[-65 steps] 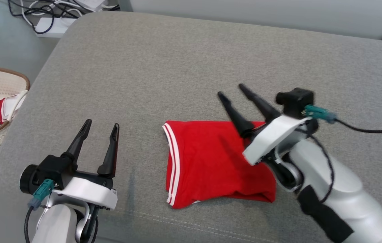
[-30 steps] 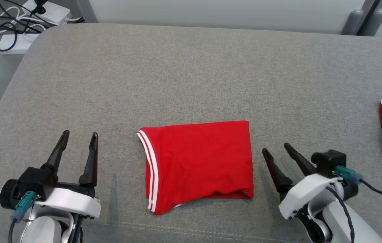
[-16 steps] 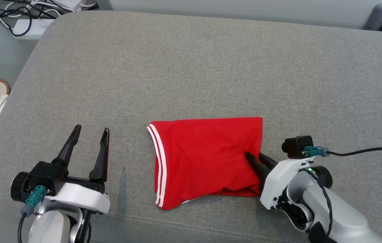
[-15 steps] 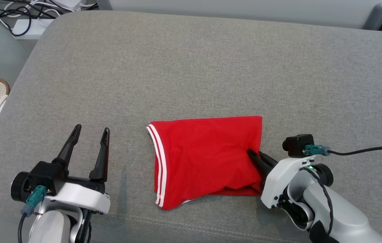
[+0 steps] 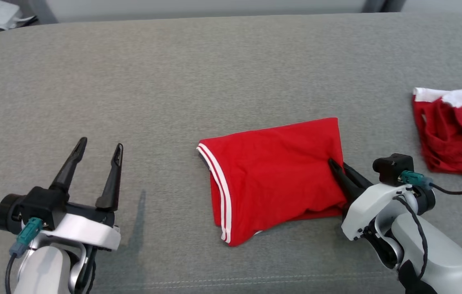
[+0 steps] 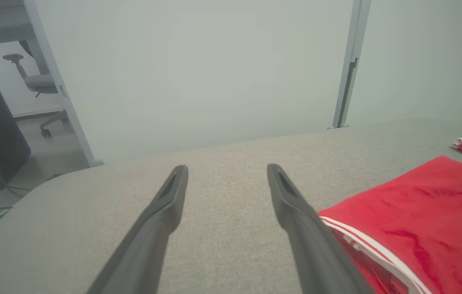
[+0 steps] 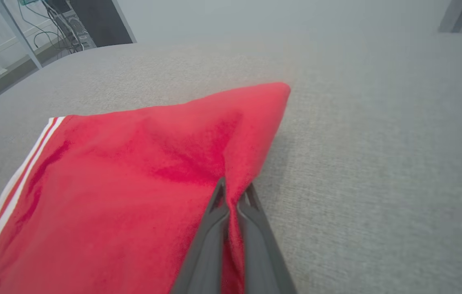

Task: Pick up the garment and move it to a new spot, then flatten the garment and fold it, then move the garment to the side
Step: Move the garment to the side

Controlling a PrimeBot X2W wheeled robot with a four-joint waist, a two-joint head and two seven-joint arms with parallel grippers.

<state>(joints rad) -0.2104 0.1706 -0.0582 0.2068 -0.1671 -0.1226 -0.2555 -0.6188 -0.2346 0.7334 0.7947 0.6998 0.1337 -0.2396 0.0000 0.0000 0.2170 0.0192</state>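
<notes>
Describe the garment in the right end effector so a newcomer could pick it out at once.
On the wide grey cushion, near its middle, lies a red garment folded into a rectangle, its right edge pinched by the right end effector. Unlike the crumpled red garment with white trim further right, it lies flat and has two white stripes along its left edge.

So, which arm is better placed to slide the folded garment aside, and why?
Right: the right tool is shut on the garment; the left tool stands open, apart from it.
</notes>
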